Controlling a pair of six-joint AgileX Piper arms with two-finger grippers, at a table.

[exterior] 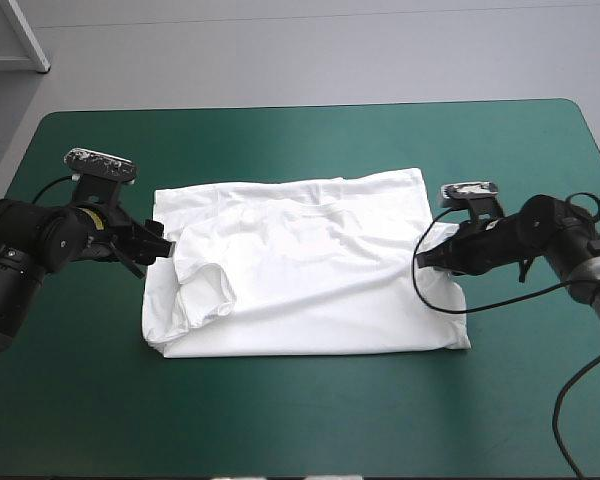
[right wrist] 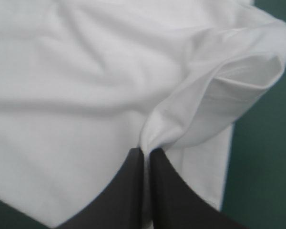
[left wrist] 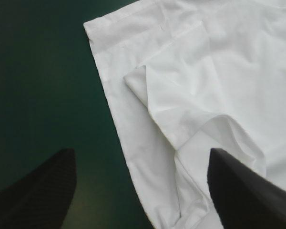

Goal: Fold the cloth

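T-shirt spread on teal-green cover | right end effector pinches it

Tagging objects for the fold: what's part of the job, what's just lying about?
Job:
T-shirt
left gripper, open beside it
right gripper, shut on its edge

Lying about:
nothing loose in view; only the teal-green cover

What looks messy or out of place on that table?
Nothing spilled or damaged. The T-shirt lies mostly flat, but it bunches into loose folds near its left edge, by the open left gripper, and the right gripper pinches its right edge into a raised pucker.
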